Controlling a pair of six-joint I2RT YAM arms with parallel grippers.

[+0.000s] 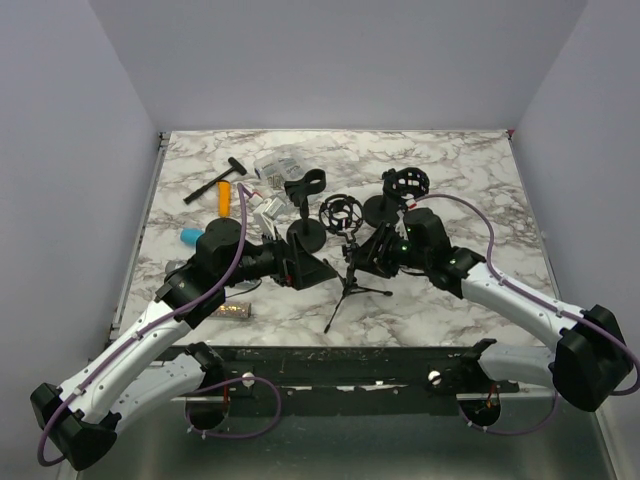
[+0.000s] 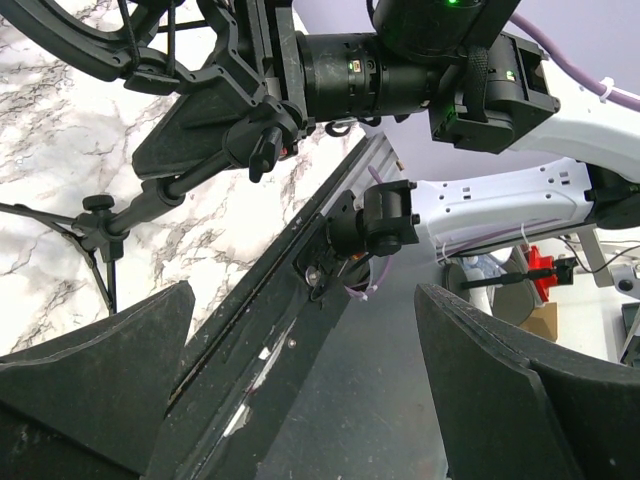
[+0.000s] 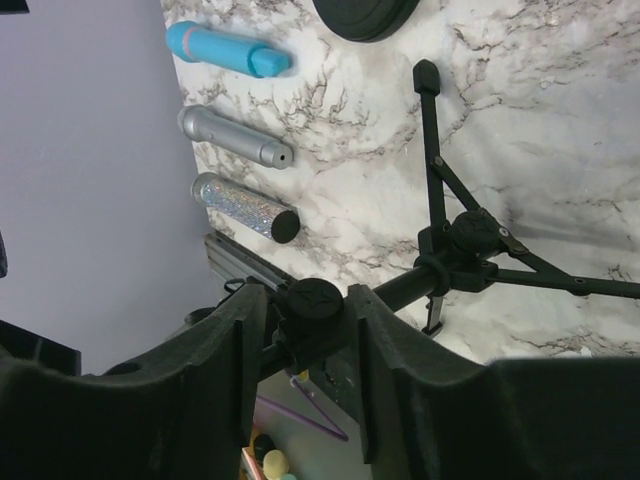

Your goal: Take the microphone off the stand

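Observation:
A black tripod stand (image 1: pixel 352 286) stands in the table's middle with a ring-shaped shock mount (image 1: pixel 340 213) on top. I cannot make out a microphone in that mount. My right gripper (image 1: pixel 364 256) is closing on the stand's black joint knob (image 3: pixel 314 303), with the pole (image 3: pixel 412 284) running out to the tripod hub (image 3: pixel 470 236). My left gripper (image 1: pixel 303 266) is open and empty, just left of the stand. In the left wrist view its fingers (image 2: pixel 120 350) frame the table's front rail, and the mount's ring (image 2: pixel 90 52) and pole (image 2: pixel 150 203) show above.
A blue microphone (image 3: pixel 225 50), a silver one (image 3: pixel 235 137) and a glittery one (image 3: pixel 243 207) lie loose at the front left. An orange one (image 1: pixel 224 197) lies at the back left. Two round-base stands (image 1: pixel 306 236) (image 1: pixel 384 209) stand behind the tripod. Small parts (image 1: pixel 268 203) lie nearby.

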